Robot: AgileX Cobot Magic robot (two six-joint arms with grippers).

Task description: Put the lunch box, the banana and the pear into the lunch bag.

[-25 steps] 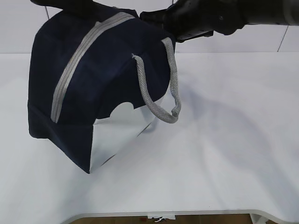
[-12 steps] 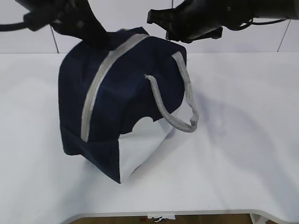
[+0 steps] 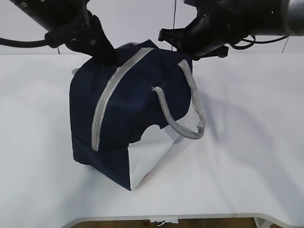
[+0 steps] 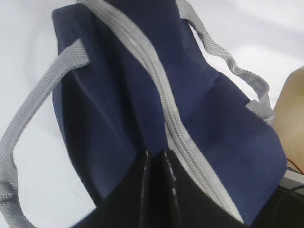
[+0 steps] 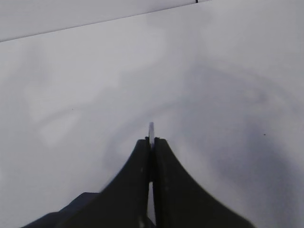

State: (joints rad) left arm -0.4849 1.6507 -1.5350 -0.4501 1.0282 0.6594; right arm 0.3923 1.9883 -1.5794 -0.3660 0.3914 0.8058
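Note:
The navy lunch bag [image 3: 128, 104] rests tilted on the white table, its grey zipper [image 3: 108, 95] shut along the length that shows. My left gripper [image 3: 107, 54] is shut on the navy fabric beside the zipper at the bag's top end; the left wrist view shows the jaws [image 4: 156, 153] pinching that fabric. My right gripper [image 3: 164, 37] is at the bag's top right corner, shut on a thin silvery piece, the ring pull [image 5: 151, 128], seen edge-on. The lunch box, banana and pear are out of view.
A grey rope handle [image 3: 190, 118] hangs loose over the bag's right side, and the other handle [image 4: 33, 118] shows in the left wrist view. The table's front edge [image 3: 166, 216] is near. A tan patch [image 4: 293, 109] lies at the right edge, unclear.
The bag has moved right and come down onto the table, both grippers moving with it and still holding its top end.

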